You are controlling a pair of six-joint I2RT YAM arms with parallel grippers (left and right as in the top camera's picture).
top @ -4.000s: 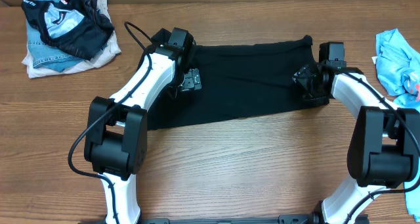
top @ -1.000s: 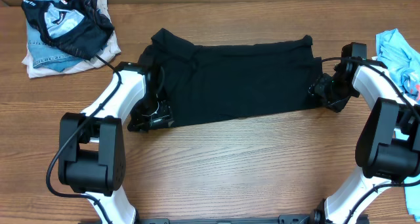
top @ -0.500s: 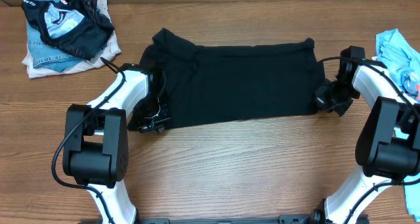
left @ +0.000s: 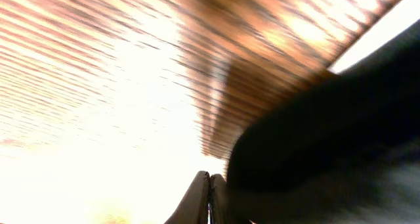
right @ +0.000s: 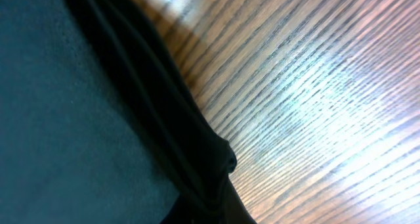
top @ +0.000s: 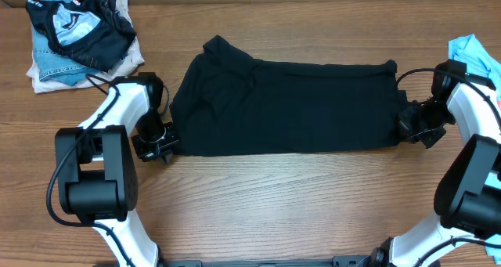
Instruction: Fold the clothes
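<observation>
The clothes here are chiefly a black T-shirt, folded into a long band across the middle of the table. My left gripper sits at its lower left corner. In the left wrist view its fingertips are pressed together, with the black fabric lying against them on the right. At the shirt's lower right corner is my right gripper, shut on the hem. In the right wrist view, dark cloth is pinched between the fingertips, which show at the bottom.
A pile of other garments, black, denim and white, lies at the back left. A light blue garment lies at the right edge. Bare wooden table runs in front of the shirt.
Both grippers have closed at the shirt's lower corners and moved apart. The shirt is drawn out longer and has shifted to the right.
</observation>
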